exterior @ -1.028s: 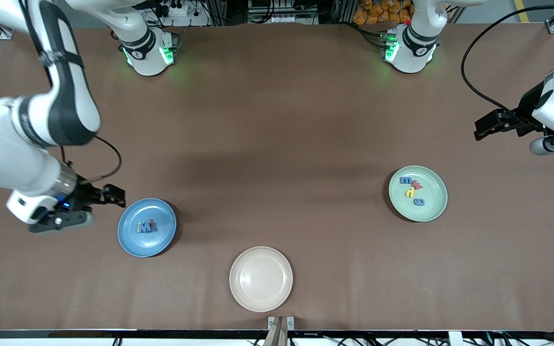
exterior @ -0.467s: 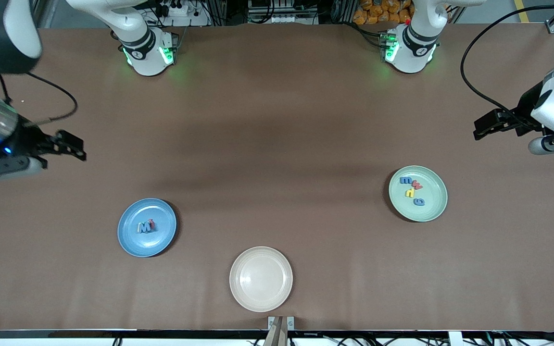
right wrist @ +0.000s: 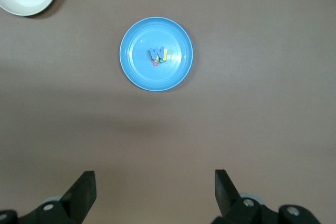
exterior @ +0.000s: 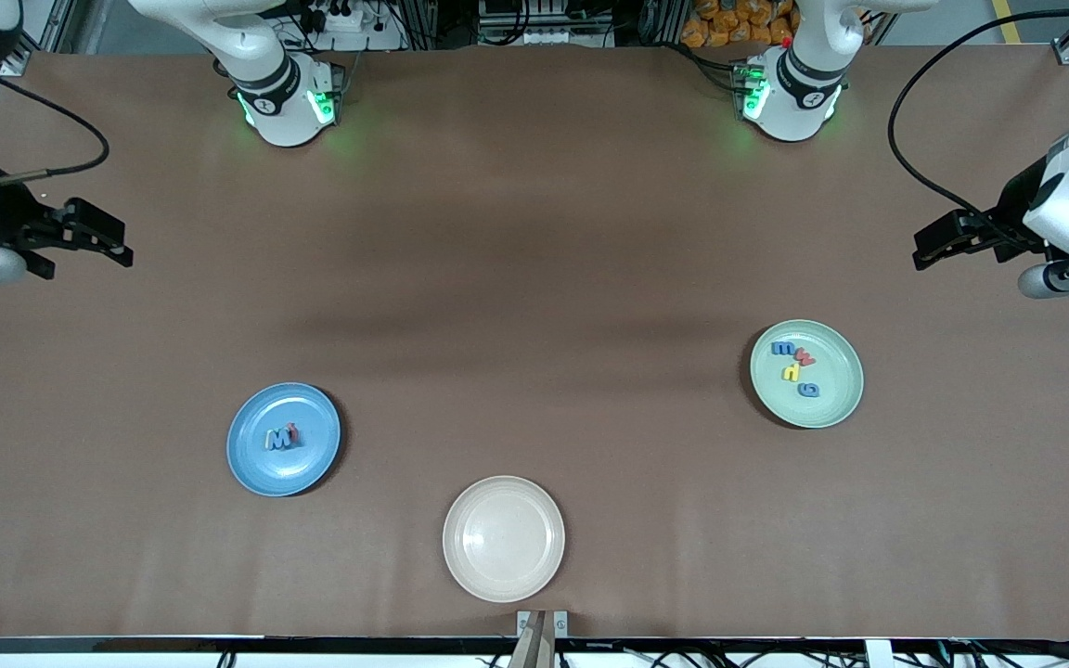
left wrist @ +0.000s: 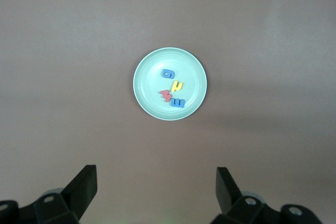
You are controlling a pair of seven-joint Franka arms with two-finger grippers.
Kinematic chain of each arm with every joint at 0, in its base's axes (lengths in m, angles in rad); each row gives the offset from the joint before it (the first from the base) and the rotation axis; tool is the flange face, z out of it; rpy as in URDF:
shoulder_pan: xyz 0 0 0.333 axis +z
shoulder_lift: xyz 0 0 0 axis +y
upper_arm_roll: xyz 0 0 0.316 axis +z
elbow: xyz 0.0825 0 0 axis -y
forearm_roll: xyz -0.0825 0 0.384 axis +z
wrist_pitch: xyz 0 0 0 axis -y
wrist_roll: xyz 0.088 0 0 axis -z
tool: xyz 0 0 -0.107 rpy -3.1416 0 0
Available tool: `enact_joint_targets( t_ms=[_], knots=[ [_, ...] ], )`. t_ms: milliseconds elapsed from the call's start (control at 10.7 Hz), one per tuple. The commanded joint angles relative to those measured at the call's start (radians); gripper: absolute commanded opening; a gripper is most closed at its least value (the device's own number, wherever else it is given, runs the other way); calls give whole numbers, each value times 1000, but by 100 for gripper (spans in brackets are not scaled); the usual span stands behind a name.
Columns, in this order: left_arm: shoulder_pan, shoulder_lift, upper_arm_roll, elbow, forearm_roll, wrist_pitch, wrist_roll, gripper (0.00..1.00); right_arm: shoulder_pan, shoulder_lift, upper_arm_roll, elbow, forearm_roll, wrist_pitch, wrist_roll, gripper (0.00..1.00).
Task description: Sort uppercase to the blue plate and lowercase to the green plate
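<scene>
Table [exterior: 534, 278]: no loose letters left on it, so sorting looks finished.
Right gripper [exterior: 94, 239]: raised over the right arm's end of the table, fingers spread, empty.
Left gripper [exterior: 947, 243]: waits over the left arm's end, fingers spread, empty.
Blue plate [exterior: 283, 439]: uppercase letters [exterior: 282, 437] piled at its centre.
Green plate [exterior: 806, 373]: four lowercase letters [exterior: 794, 366] lying flat.
Cream plate [exterior: 503, 538]: nearest the camera.
Advice: I'd park both arms wide and leave the plates alone.
</scene>
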Motion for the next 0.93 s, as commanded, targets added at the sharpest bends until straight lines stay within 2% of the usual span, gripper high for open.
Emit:
enact_joint_targets(
  t_ms=[0,280,467,841],
  knots=[
    [-1,-25,-5,-22,16,5,-6,100,-26,-31,54,0,-45,-50,83,100],
    [-1,-25,-7,-22,16,5,-6,100,-55,-48,74,3,-46,-61,97,100],
    [-1,-25,-10,-22,16,5,-6,100,-106,-46,122,3,-44,-63,98,100],
    [-1,-25,-10,-22,16,5,-6,100,-106,-42,127,9,-46,-86,100,100]
  ],
)
